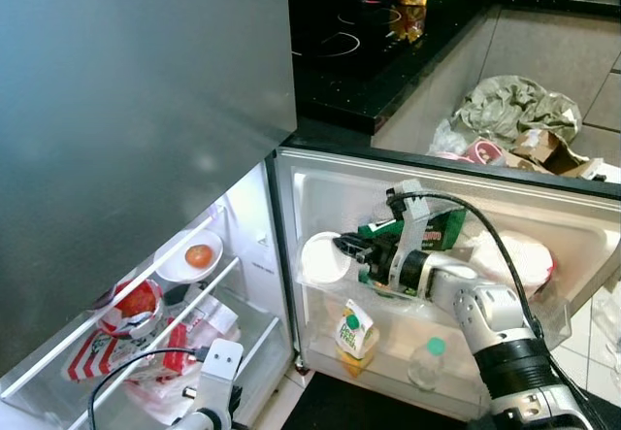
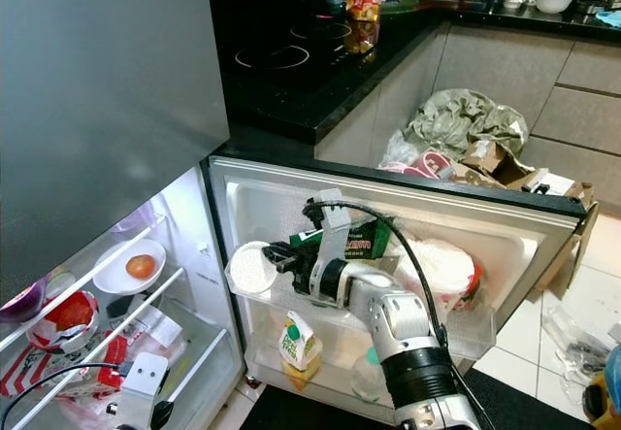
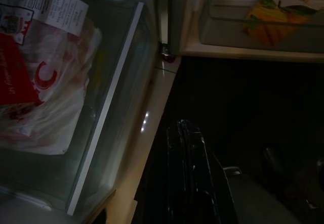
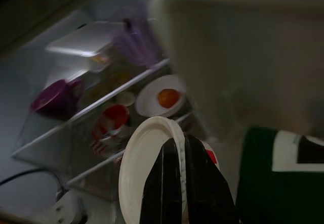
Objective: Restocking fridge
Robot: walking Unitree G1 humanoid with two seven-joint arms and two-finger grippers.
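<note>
- My right gripper (image 1: 342,247) has its two black fingers pressed together on the rim of a white tub (image 1: 324,258), pinching it; the right wrist view shows the rim caught between the fingers (image 4: 164,183).
- That tub stands upright at the left end of the upper door shelf (image 1: 408,297) of the open fridge door (image 1: 543,207).
- Just right of my gripper in the same shelf sits a green packet (image 1: 427,231); it carries white lettering too small for me to read.
- Further right in the shelf: a bulky white bag (image 1: 519,260) with some red at its edge.
- Lower door shelf: a juice carton (image 1: 355,333) with a green cap, and right of it a clear bottle (image 1: 428,362), also green-capped. In the left wrist view the carton (image 3: 281,9) shows orange fruit art and small writing I can't make out.
- My left gripper (image 3: 190,168) hangs low near the fridge's foot, fingers closed together on nothing.
- Inside the fridge, left: a tomato (image 1: 199,255) on a white dish (image 1: 179,267), and a red-and-white printed bag (image 1: 107,347) on the shelf below it.
</note>
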